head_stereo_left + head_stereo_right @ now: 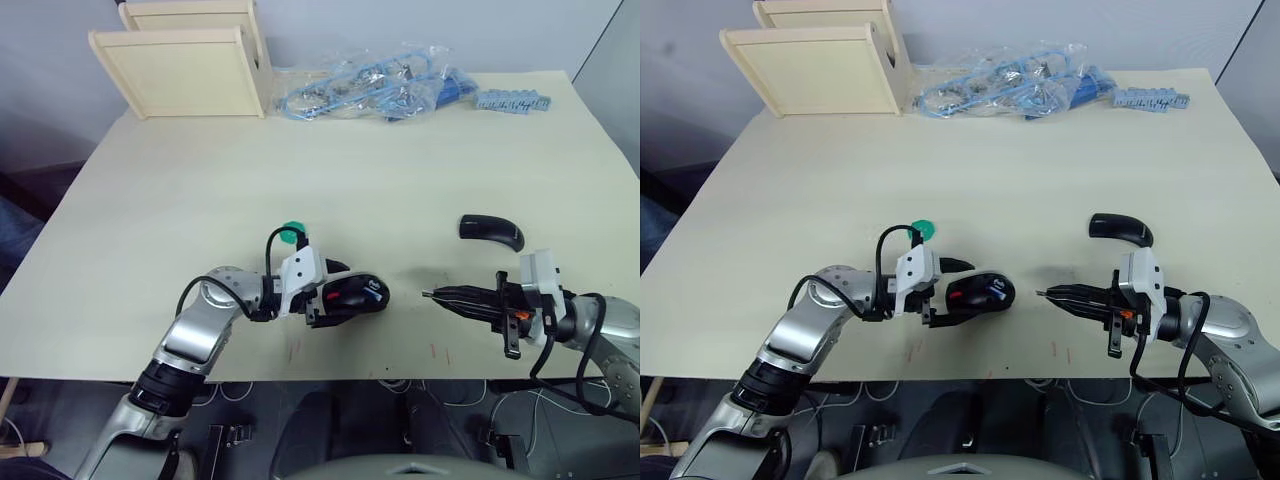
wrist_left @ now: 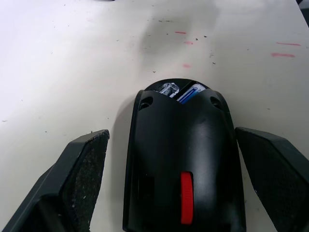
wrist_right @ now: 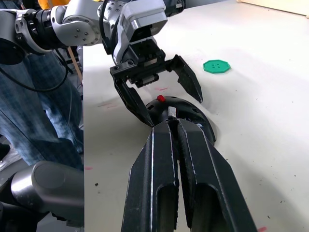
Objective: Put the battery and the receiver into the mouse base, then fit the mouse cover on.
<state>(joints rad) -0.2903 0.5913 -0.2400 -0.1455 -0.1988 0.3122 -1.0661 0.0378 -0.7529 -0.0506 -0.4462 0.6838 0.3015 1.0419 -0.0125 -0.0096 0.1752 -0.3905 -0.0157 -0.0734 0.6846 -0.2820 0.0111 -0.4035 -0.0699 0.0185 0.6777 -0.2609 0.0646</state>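
Left gripper (image 2: 169, 188): fingers spread, straddling the base (image 2: 183, 164) without touching it, likely ready to steady it. Battery (image 2: 191, 92) sits in the bay at the base's far end. Right gripper (image 1: 432, 295): fingers together, holding the small silver receiver at the tips, pointing at the base. Cover (image 1: 491, 231) lies beyond the right gripper, unfitted. Green disc (image 1: 291, 233) just past the left wrist.

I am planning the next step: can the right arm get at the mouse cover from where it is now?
Probably yes. The mouse cover lies alone on the bare table, just beyond the right pincer, with nothing between them. The pincer is shut on the receiver, so it must set that down first.
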